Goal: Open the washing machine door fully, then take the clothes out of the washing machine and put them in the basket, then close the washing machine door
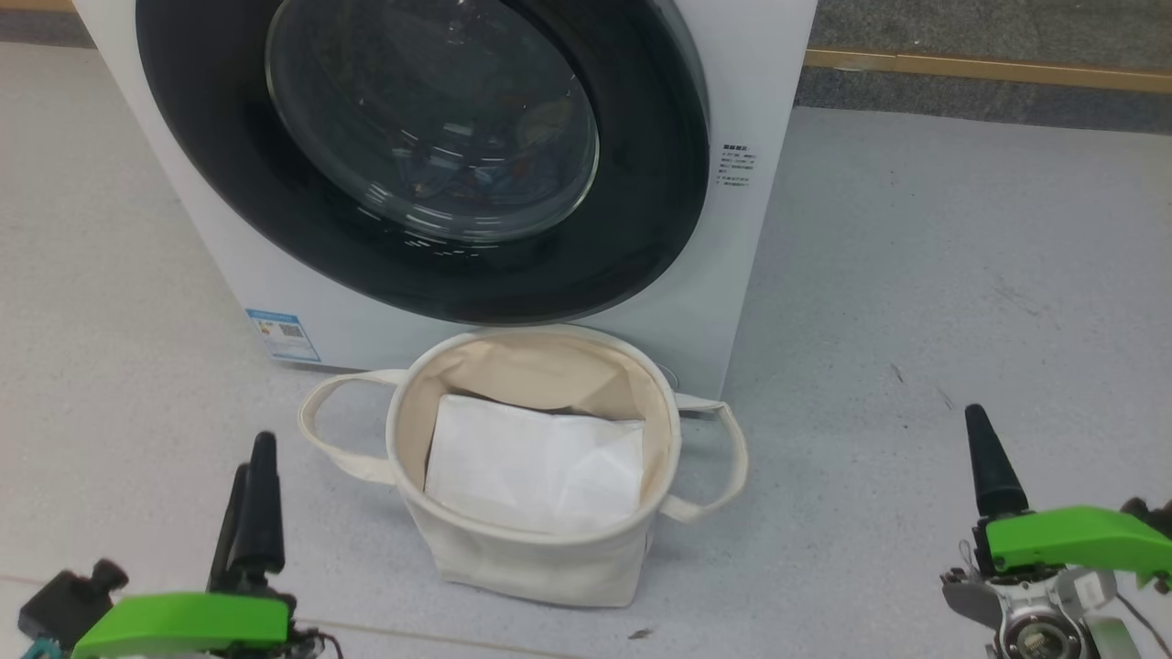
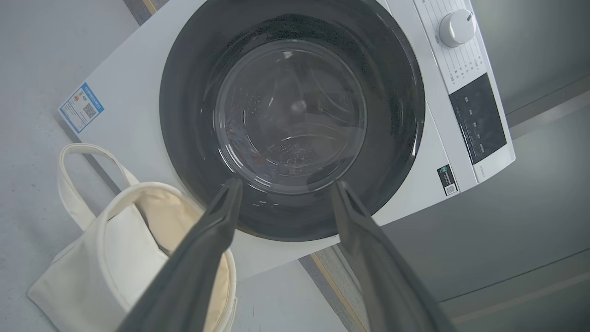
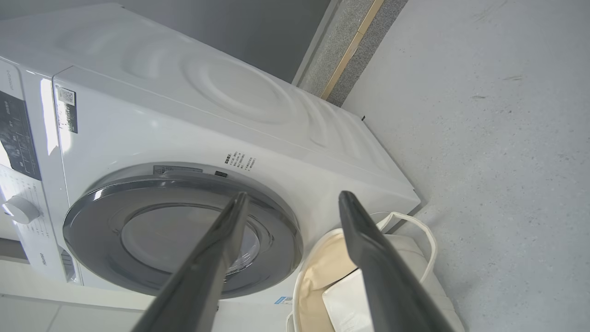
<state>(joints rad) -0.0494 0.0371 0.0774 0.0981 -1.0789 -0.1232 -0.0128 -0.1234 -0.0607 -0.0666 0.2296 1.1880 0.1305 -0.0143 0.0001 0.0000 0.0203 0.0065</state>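
Observation:
The white washing machine (image 1: 760, 82) stands straight ahead with its washing machine door (image 1: 641, 229) shut flat against the front. Through the glass window, the clothes (image 1: 540, 146) show dimly as blue and orange patches. On the floor, right against the machine's front, stands the cream basket (image 1: 540, 558). My left gripper (image 1: 252, 458) hovers low at the left of the basket, open and empty; the left wrist view has its fingers (image 2: 216, 230) framing the door's window. My right gripper (image 3: 290, 198) hangs at the right of the basket, also open and empty, one finger (image 1: 989, 458) pointing up.
A white flat sheet (image 1: 536, 467) lies inside the basket. The machine's knob (image 2: 456, 27) and dark control panel (image 2: 479, 117) sit above the door. A wall base with a yellow strip (image 1: 989, 69) runs behind. Bare grey floor (image 1: 916, 320) spreads to the right.

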